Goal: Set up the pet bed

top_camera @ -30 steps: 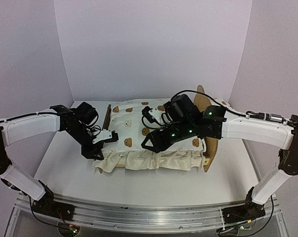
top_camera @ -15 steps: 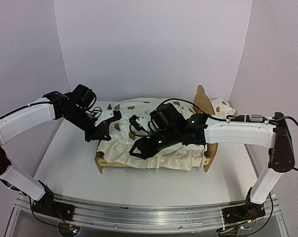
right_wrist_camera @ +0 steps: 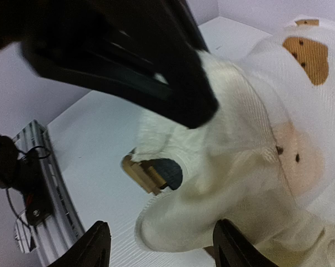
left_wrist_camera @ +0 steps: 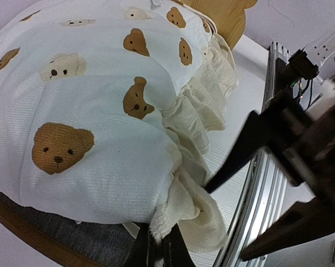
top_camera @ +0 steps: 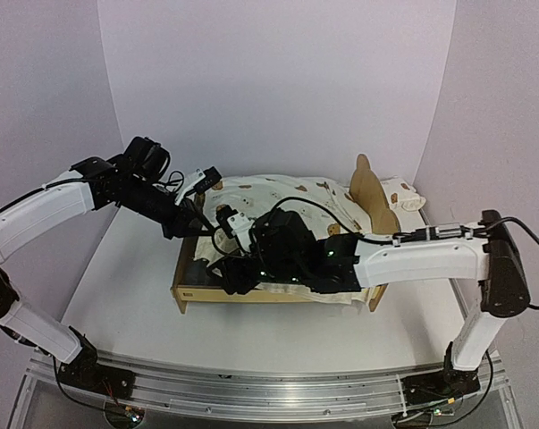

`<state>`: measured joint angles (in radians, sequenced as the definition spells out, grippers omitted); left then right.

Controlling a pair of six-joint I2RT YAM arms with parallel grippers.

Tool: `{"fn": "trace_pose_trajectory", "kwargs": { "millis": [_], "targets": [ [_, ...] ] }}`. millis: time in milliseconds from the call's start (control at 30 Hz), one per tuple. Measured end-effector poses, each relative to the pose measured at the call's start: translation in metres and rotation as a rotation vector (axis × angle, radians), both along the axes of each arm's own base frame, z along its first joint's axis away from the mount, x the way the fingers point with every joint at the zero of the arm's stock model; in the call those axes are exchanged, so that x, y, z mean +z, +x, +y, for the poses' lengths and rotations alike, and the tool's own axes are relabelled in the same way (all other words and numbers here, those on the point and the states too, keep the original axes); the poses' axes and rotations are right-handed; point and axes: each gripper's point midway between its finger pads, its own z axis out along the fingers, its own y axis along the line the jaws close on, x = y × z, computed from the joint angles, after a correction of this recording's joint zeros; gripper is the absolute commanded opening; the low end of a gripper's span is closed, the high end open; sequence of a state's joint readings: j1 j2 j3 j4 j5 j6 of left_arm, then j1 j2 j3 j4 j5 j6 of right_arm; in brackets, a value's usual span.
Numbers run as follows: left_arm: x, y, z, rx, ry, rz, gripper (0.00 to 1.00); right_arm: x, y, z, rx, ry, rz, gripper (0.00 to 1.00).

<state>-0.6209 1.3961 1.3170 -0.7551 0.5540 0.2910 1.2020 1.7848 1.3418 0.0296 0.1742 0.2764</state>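
Observation:
The pet bed's plywood frame (top_camera: 185, 292) stands mid-table, its bear-ear headboard (top_camera: 369, 186) at the right. The cream bear-print cushion (top_camera: 282, 191) is raised at its left end, baring the dark grey base (left_wrist_camera: 73, 240). My left gripper (top_camera: 194, 220) is shut on the cushion's ruffled edge (left_wrist_camera: 181, 208), its jaws pinched at the bottom of the left wrist view (left_wrist_camera: 160, 247). My right gripper (top_camera: 226, 273) reaches across the bed's front left and stands open (right_wrist_camera: 164, 250). A fold of ruffle (right_wrist_camera: 211, 217) hangs between its fingertips (right_wrist_camera: 96, 245) without being gripped. Beyond the fold the frame's corner (right_wrist_camera: 140, 170) shows.
A small matching bear-print pillow (top_camera: 403, 193) lies behind the headboard at the back right. Purple walls close in the table on three sides. The metal rail (top_camera: 269, 393) runs along the near edge. The left gripper's black body (right_wrist_camera: 128, 55) hangs just above the right one.
My left gripper shut on the ruffle and carried the cushion's left end up and back. My right arm slid left along the bed's front and its jaws widened.

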Motion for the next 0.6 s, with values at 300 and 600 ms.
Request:
{"fn": "trace_pose_trajectory", "kwargs": {
  "millis": [300, 600],
  "targets": [
    [0.005, 0.001, -0.008, 0.009, -0.051, 0.044, 0.00, -0.045, 0.069, -0.017, -0.338, -0.097, -0.079, 0.03],
    [0.005, 0.007, -0.012, -0.020, -0.069, 0.008, 0.62, -0.036, 0.108, -0.049, -0.519, -0.036, -0.055, 0.00]
  ]
}}
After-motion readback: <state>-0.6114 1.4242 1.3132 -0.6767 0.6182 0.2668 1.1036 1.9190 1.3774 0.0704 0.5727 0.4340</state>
